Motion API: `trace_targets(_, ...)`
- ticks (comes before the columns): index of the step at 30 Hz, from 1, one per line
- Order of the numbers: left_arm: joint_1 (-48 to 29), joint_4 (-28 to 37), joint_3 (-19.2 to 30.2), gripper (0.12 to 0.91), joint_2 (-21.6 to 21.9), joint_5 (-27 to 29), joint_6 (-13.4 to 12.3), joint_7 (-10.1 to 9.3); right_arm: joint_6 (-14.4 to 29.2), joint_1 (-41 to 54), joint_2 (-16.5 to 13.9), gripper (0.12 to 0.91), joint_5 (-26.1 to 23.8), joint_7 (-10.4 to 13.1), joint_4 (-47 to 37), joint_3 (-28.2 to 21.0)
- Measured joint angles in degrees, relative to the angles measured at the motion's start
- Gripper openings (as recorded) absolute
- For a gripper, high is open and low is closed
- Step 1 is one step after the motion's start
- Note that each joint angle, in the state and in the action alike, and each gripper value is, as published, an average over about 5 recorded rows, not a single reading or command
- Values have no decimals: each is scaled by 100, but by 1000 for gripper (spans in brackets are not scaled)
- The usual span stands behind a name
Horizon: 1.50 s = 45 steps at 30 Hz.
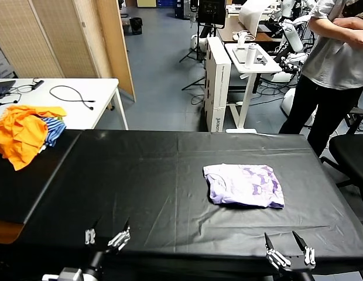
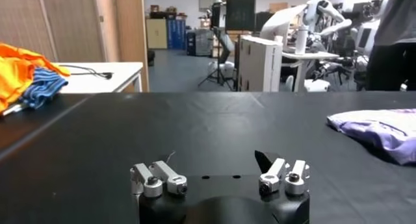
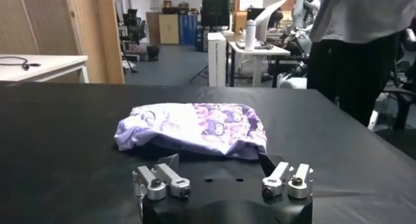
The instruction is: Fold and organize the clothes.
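Observation:
The clothes (image 1: 245, 185), a pale lavender T-shirt with darker purple printed figures, lie folded into a small bundle on the black table (image 1: 146, 175), right of centre. In the right wrist view the clothes (image 3: 195, 129) sit just ahead of my right gripper (image 3: 221, 173). My right gripper (image 1: 288, 246) hangs open at the table's near edge, short of the bundle, holding nothing. At the near edge on the left, my left gripper (image 1: 105, 237) is open and empty too. The left wrist view shows the left gripper (image 2: 220, 173) over bare black cloth, with the clothes (image 2: 383, 129) far off to one side.
Bright orange garments (image 1: 22, 130) and a blue-and-white striped garment (image 1: 52, 130) are piled at the table's far left corner. A white desk (image 1: 64, 99) with cables stands behind them. A person (image 1: 334, 64) stands beyond the far right corner, beside a black chair (image 1: 352, 153).

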Motion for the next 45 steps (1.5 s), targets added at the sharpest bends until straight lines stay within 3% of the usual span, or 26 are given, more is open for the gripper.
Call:
trace_targets(22,52,15,4,907,-33,4,-89,55,-28,-65,26,907,-77,-2,38,-43)
trace_targets(36,78,-16,-24,907,10,-67,5,-3,-141,-80,17,907,-87,9,74,-64)
trace_targets(45,106,-7,1,907,10,-118,34,57,-166,-123,19,907,-138,22,109,-73)
